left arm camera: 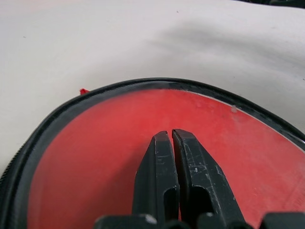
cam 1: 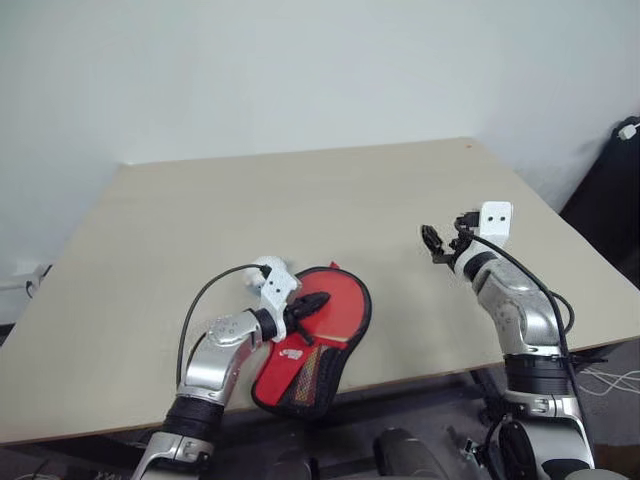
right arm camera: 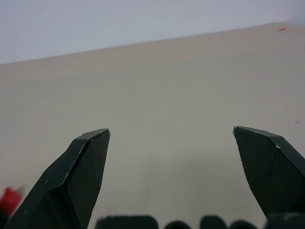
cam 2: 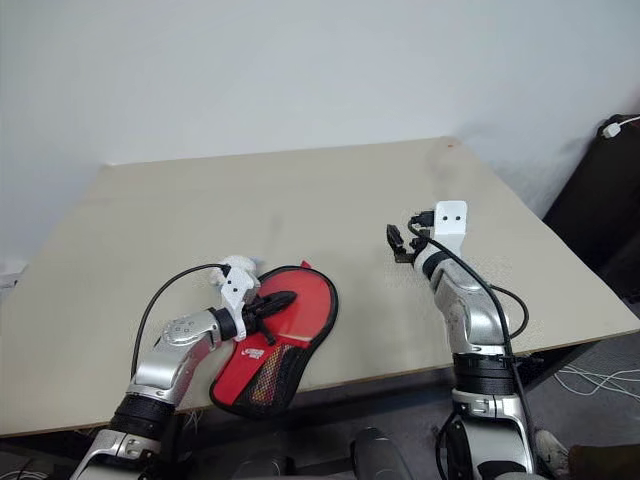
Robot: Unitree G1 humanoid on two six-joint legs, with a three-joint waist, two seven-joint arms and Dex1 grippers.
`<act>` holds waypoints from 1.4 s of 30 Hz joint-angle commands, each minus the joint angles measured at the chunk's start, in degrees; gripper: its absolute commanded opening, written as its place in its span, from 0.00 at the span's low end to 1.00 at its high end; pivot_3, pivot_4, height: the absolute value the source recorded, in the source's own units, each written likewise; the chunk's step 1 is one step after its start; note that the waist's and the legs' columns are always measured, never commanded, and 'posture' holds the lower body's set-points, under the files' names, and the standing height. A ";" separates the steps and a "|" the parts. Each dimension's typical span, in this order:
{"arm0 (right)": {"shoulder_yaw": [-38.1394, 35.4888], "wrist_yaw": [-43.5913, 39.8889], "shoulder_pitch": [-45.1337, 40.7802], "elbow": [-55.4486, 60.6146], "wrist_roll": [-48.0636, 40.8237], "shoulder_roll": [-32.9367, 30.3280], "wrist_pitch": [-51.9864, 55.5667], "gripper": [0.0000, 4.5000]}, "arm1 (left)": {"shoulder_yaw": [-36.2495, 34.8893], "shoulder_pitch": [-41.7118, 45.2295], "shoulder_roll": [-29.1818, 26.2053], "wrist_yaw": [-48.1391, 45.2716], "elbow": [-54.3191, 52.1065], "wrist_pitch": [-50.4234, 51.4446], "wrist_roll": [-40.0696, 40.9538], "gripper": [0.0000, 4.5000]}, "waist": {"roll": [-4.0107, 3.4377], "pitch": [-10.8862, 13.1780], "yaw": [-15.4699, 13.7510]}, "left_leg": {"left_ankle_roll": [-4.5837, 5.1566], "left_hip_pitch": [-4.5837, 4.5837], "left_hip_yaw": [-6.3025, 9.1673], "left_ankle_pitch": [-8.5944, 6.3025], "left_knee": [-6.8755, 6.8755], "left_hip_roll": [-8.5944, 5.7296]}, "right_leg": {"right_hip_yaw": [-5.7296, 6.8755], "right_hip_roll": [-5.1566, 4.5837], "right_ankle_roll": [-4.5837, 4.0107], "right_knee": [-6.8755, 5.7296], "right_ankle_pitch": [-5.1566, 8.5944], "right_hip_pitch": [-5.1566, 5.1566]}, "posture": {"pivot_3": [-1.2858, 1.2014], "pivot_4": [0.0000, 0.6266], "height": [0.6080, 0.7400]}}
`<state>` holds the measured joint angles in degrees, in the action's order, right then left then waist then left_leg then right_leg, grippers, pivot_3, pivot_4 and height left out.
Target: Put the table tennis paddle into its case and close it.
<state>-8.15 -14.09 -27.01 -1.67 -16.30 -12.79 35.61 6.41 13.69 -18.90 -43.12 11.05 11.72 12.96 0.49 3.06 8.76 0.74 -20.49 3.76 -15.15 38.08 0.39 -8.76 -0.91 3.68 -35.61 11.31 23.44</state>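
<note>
The case lies at the table's front edge, red with a black mesh panel and a small white logo, its narrow end reaching past the edge. Inside its black zip rim shows the red rubber face of the table tennis paddle, round and flat. My left gripper is shut, with nothing between its fingers, and its tips sit right over the red face. My right gripper stands open over bare tabletop to the right of the case, with nothing between its black fingers.
The beige table stretches wide behind and beside the case. Its front edge runs just under the case, and its right edge slants past my right arm. A dark object stands off the table's right side, with cables on the floor below.
</note>
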 commanded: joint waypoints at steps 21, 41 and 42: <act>14.83 -24.90 -18.96 -19.18 -3.53 -0.30 3.31 1.00 | -0.03 1.21 -0.27 -2.23 9.63 -3.01 -2.37 0.01 | -0.19 -0.06 0.10 | -0.01 0.12 0.01 0.00 0.01 0.00 | 0.07 0.00 0.00 0.00 0.00 -0.01 | 0.52 0.00 1.00; 19.37 -31.73 -34.34 -51.21 6.76 16.09 -11.66 1.00 | -0.21 -1.40 -1.48 -2.79 6.53 -1.95 -2.11 0.01 | -0.24 -0.09 0.67 | -0.01 0.13 0.12 0.00 -0.14 0.03 | 0.18 0.02 0.16 -0.06 -0.09 0.04 | 0.52 0.00 1.00; 19.02 -31.42 -35.05 -52.50 6.95 16.93 -12.28 1.00 | 0.05 -1.65 -1.67 -2.88 6.25 -2.12 -2.38 0.01 | -0.25 -0.09 0.70 | -0.01 0.14 0.13 0.00 -0.19 0.03 | 0.19 0.02 0.16 -0.06 -0.09 0.05 | 0.52 0.00 1.00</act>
<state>11.92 -45.22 -58.84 -53.88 -9.47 3.27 25.46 5.37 14.15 -19.61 -45.99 14.69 7.75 12.34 0.24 2.96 9.46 0.74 -20.34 3.91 -15.15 37.86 0.43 -8.56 -0.88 3.84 -35.68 11.21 23.51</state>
